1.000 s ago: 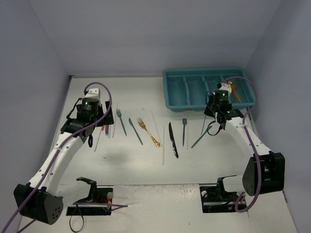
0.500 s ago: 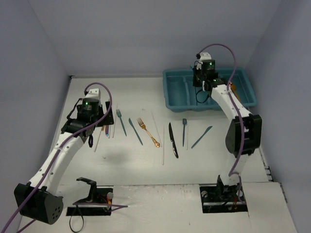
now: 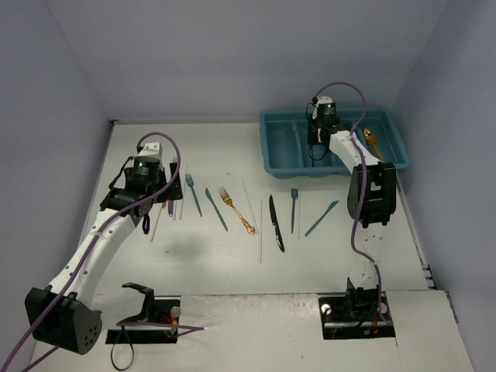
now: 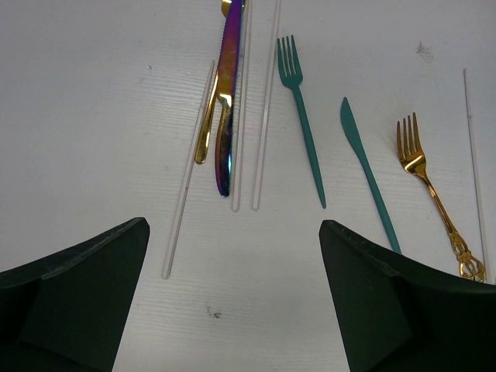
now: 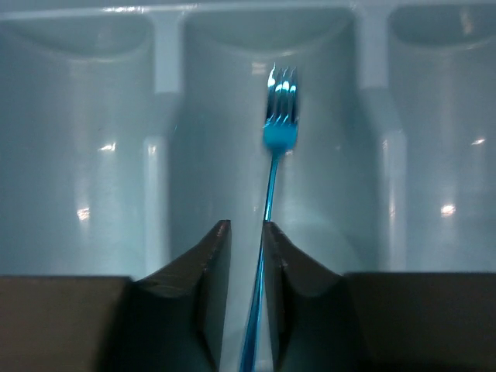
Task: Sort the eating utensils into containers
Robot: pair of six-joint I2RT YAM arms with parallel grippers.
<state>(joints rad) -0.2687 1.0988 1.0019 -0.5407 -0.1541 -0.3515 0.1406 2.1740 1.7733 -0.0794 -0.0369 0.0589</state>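
Having swung from counter (image 3: 217, 256) to tray (image 3: 291, 167) at two o'clock, our right jaws have released a blue fork (image 5: 279, 132) into a middle compartment; our left jaws gape idle.

A metallic blue fork (image 5: 279, 128) is seen against the teal tray (image 5: 93, 155). On the white table (image 4: 93, 93) a teal fork (image 4: 304, 128) and teal knife (image 4: 366, 174) are laid out, with a gold fork (image 4: 425, 172) — its handle ornately patterned — an iridescent purple knife (image 4: 227, 101) and a black knife (image 3: 275, 223)
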